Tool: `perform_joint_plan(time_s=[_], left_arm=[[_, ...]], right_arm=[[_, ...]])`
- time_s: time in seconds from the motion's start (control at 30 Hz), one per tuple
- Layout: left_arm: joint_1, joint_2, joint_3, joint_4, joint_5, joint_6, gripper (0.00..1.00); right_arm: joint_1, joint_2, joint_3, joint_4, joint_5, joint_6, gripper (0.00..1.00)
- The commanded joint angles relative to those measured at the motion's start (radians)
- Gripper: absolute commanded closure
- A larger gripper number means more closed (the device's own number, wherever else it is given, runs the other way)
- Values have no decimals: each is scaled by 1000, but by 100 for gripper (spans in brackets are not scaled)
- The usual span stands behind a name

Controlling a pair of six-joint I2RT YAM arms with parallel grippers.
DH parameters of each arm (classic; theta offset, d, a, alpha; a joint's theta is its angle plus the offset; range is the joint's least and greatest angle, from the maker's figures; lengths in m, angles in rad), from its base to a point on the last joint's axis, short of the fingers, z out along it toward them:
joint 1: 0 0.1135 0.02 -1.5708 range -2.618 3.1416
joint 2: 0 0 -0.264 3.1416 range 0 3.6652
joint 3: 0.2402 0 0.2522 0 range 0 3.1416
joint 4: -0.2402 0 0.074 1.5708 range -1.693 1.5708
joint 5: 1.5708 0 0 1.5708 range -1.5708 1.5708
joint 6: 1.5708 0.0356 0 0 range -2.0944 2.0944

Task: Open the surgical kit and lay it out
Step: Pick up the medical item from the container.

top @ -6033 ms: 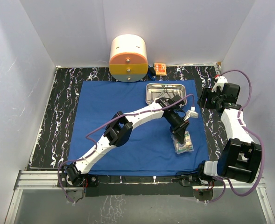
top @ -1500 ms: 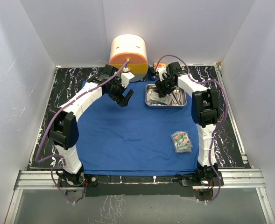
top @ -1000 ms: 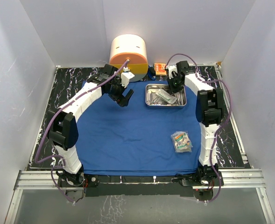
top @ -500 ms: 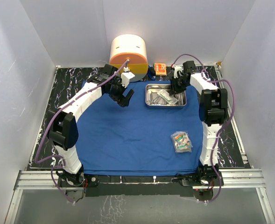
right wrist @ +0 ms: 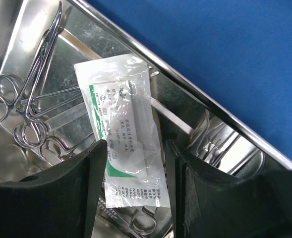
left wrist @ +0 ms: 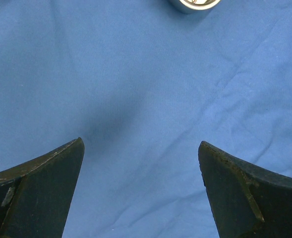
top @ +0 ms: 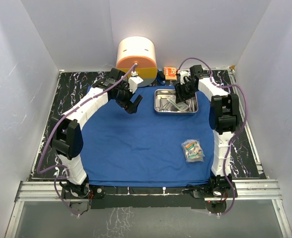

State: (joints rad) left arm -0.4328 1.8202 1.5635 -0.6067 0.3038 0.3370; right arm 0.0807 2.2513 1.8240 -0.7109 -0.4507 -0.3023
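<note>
The royal-blue cloth (top: pixel 136 144) lies spread flat on the table. At its back right stands the steel tray (top: pixel 156 101), holding ring-handled forceps and scissors (right wrist: pixel 27 109) and a clear packet (right wrist: pixel 128 124) with green print. My right gripper (right wrist: pixel 136 145) hangs over the tray (right wrist: pixel 185 82), open, one finger on each side of that packet's near end. A second clear packet (top: pixel 193 150) rests on the cloth at the front right. My left gripper (top: pixel 132 105) hovers wide open over bare cloth (left wrist: pixel 136 74) left of the tray, holding nothing.
A round cream-and-orange container (top: pixel 136 62) stands at the back edge, just behind the left gripper. A small orange box (top: pixel 169 72) sits behind the tray. White walls close in three sides; black marbled table shows around the cloth.
My right gripper's jaws have closed slightly, and it has shifted a little left and forward over the tray. The left arm has risen and its gripper has opened.
</note>
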Motion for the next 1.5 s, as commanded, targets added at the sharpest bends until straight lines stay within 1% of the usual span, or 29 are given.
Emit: perform_joint_plan(time_s=[0.0,0.13,0.3,0.53,0.73,0.8,0.97,1.13,1.2,1.37,1.47], left_arm=[[2,-52,12,-13,21,2,2],[2,-55,10,-10,20,4,1],[2,-59,8,-11,20,5,2],[2,-75,-8,-6,11,14,2],[1,-89,-23,8,1,15,1],[1,-93,-25,11,0,16,1],[2,-101,-35,34,-26,-3,1],[1,-93,-34,81,-147,-71,1],[2,-77,-15,81,-174,-98,1],[3,-28,66,54,-181,-163,1],[3,-8,109,49,-145,-204,1]], right_arm=[[11,10,37,-24,21,-68,51],[22,2,-1,-35,49,-105,53],[27,2,-28,-32,58,-114,60],[28,13,-26,-30,46,-89,77],[24,-3,-12,-17,50,-35,94],[21,-17,-6,-12,41,-15,99],[19,-53,18,1,16,14,100],[17,-89,72,14,-5,66,100],[17,-111,85,31,-18,94,100],[19,-180,70,75,-52,158,100],[19,-242,26,117,-63,188,100]])
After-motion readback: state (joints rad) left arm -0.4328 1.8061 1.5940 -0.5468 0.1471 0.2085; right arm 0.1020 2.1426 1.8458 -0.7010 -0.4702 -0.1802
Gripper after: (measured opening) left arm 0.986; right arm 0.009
